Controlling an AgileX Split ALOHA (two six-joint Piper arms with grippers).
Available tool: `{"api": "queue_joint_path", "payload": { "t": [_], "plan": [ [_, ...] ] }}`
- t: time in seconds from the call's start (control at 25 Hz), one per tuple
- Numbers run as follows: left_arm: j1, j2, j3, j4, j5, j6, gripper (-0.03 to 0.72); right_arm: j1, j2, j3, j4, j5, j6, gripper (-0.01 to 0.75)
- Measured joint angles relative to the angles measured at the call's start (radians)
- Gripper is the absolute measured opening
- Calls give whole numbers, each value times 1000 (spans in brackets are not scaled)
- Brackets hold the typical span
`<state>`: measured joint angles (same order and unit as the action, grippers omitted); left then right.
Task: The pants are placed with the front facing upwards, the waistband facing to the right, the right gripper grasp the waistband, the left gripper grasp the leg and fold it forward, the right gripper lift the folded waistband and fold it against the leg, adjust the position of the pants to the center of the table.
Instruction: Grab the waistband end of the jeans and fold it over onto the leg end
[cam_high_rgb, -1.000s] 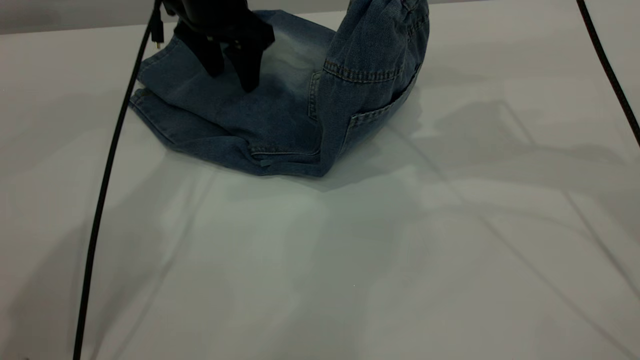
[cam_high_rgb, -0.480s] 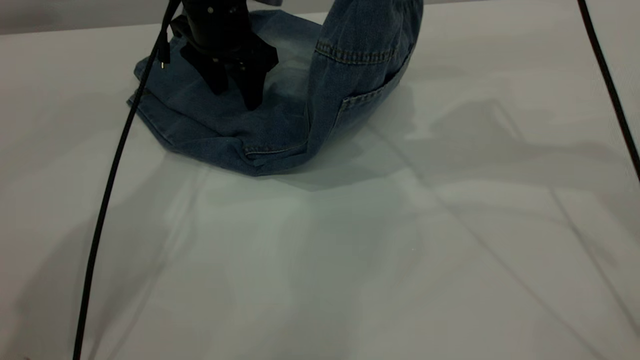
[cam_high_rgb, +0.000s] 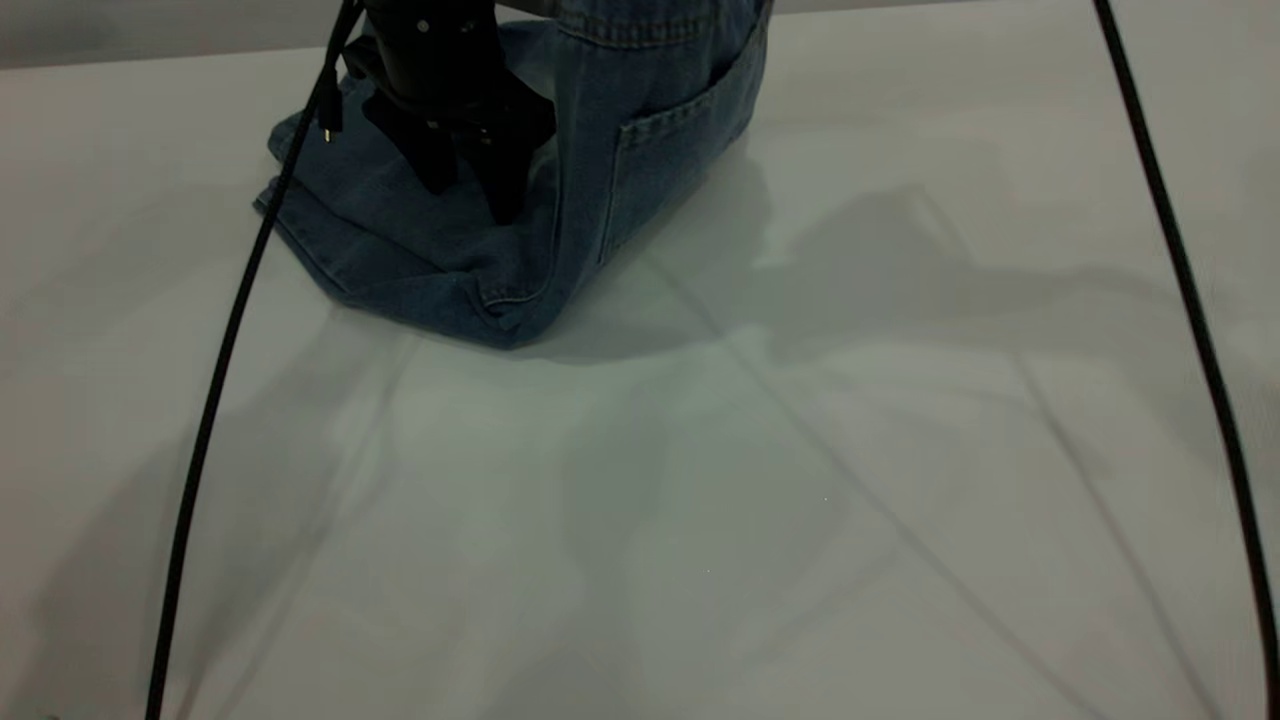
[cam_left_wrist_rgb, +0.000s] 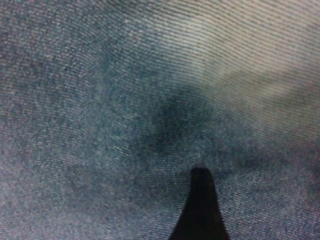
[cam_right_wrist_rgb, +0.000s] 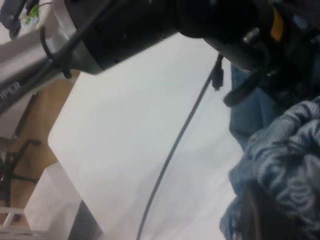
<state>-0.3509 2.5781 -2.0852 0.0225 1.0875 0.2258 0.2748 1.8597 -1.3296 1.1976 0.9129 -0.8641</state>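
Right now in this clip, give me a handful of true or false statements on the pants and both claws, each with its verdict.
1. The left claw points down onto the flat part of the pants. True.
2. The pants lie fully flat on the table. False: their right part stands raised, running out of the exterior view's top.
3. A stitched pocket shows on the raised part. True.
4. The right claw shows plainly in the exterior view. False: it is out of that frame.
5. Gathered denim of the waistband sits close in the right wrist view. True.
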Motion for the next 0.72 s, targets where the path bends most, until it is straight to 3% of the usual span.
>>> {"api": "queue_joint_path", "payload": {
  "t": [0.4,0.72],
  "plan": [
    [0,0,1,-4,5,0,510,81,106,-109,4,1,21,55],
    [0,-13,-60,-3,76,3,510,86,127,-135,5,8,26,55]
  ]
}}
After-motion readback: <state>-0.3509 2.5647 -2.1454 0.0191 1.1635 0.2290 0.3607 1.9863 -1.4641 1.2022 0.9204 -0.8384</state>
